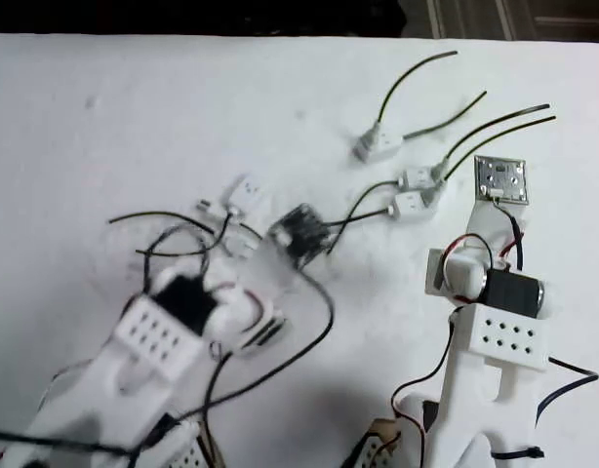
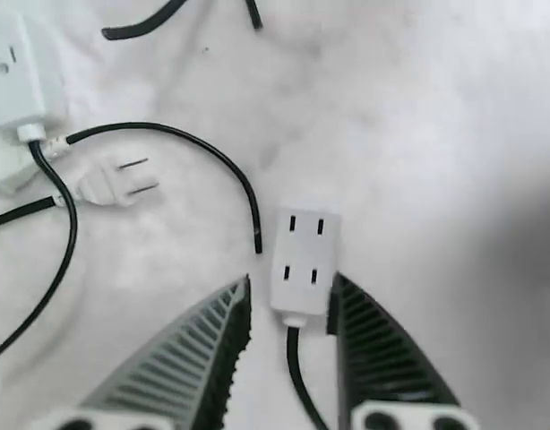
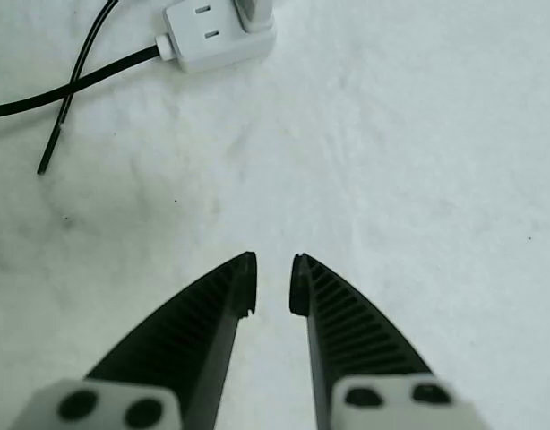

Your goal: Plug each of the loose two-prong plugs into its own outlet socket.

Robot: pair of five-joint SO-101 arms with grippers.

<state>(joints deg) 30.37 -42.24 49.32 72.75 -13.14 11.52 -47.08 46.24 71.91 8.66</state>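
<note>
My left gripper [image 2: 289, 287] is open around the cord end of a white outlet socket [image 2: 302, 260]. One finger [image 2: 347, 313] touches the socket's side; the other stays a little apart. A loose two-prong plug [image 2: 114, 179] lies on the table beyond it, next to another white socket block [image 2: 15, 72]. My right gripper [image 3: 273, 282] hovers over bare table, open by a narrow gap with nothing between its fingers. Ahead of it lies a white socket [image 3: 217, 31] with a white plug body [image 3: 254, 11] standing in it. In the high view, three corded sockets [image 1: 409, 205] cluster at centre right.
Black cords [image 1: 324, 322] loop across the white table [image 1: 104, 127] between the two arms. A short black wire end [image 3: 55, 143] lies near the right gripper. Both arm bodies [image 1: 499, 336] fill the near edge. The far left of the table is bare.
</note>
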